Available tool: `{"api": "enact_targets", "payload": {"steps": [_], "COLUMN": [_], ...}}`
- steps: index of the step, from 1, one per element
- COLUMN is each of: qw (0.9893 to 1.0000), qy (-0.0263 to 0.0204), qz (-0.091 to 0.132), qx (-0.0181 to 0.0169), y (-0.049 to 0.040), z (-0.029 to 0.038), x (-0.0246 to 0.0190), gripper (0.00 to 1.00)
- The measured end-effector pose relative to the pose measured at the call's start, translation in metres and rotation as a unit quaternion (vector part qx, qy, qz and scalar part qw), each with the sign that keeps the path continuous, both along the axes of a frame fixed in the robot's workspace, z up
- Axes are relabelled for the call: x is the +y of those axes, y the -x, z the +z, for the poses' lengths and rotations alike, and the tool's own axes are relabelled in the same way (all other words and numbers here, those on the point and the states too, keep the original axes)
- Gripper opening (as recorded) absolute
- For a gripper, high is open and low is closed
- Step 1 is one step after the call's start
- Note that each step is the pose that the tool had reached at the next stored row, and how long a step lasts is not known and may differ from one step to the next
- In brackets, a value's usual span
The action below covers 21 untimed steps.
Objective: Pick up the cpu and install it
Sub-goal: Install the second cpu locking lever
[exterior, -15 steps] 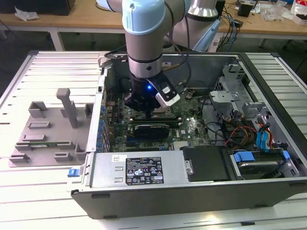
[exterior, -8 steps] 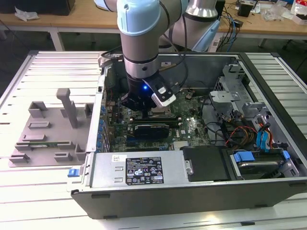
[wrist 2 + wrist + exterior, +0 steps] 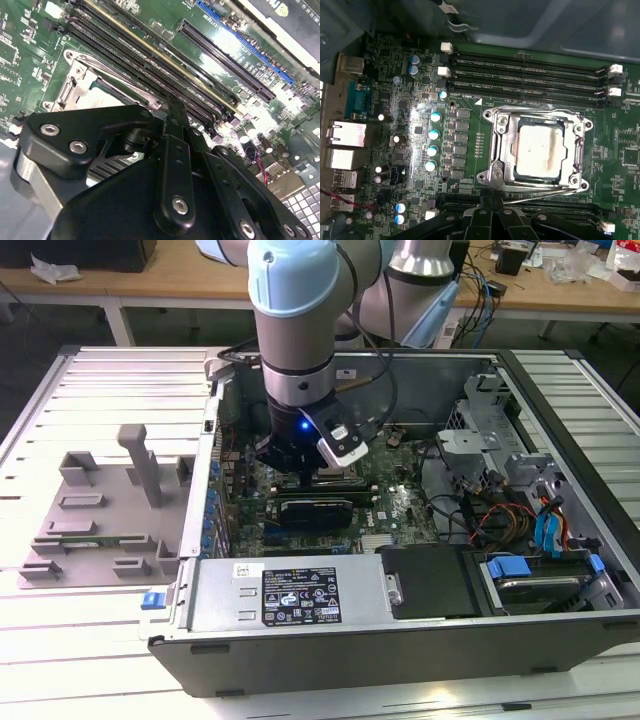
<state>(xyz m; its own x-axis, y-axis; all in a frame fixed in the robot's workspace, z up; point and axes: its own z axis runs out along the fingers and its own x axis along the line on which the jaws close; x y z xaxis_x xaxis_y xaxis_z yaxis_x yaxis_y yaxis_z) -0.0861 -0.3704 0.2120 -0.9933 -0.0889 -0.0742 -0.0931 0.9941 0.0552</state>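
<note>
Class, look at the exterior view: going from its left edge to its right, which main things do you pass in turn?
Grey plastic fixture tray → robot arm's wrist lowered over the motherboard → black drive cover → blue-latched drive bay.

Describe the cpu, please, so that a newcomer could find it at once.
Look inside the open computer case, on the green motherboard. There a metal-framed socket surrounds the cpu: a flat, pale silvery square, unlike the long dark memory slots beside it.
</note>
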Motion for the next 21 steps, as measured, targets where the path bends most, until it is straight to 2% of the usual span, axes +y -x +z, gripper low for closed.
{"api": "enact_targets", "payload": {"steps": [3, 4, 6, 8, 9, 10, 12, 14, 16, 19, 20, 21], "qw": [0.9999, 0.9999, 0.9999, 0.9999, 0.9998, 0.9996, 0.9995, 0.9991, 0.9985, 0.9978, 0.9975, 0.9974], "qy": [-0.0143, -0.0160, -0.0162, -0.0163, -0.0194, -0.0288, -0.0328, -0.0420, -0.0542, -0.0664, -0.0705, -0.0726], "qz": [0.000, 0.000, 0.000, 0.000, 0.000, 0.000, 0.000, 0.000, 0.000, 0.000, 0.000, -0.001], "qx": [0.0000, -0.0001, 0.0001, 0.0003, 0.0003, 0.0004, 0.0003, -0.0002, -0.0013, -0.0018, -0.0018, -0.0018], "y": [0.0000, 0.0000, -0.0009, -0.0086, -0.0090, -0.0089, -0.0085, -0.0066, -0.0030, 0.0015, 0.0033, 0.0046], "z": [0.0000, 0.0000, 0.0000, 0.0000, 0.0000, 0.0000, 0.0000, 0.0000, 0.0000, -0.0006, -0.0027, -0.0038], "x": [-0.0028, -0.0043, -0.0072, -0.0084, -0.0093, -0.0105, -0.0117, -0.0133, -0.0146, -0.0154, -0.0161, -0.0162], "gripper": [0.11, 0.11, 0.11, 0.11, 0.11, 0.11, 0.11, 0.11, 0.11, 0.11, 0.11, 0.11]}}
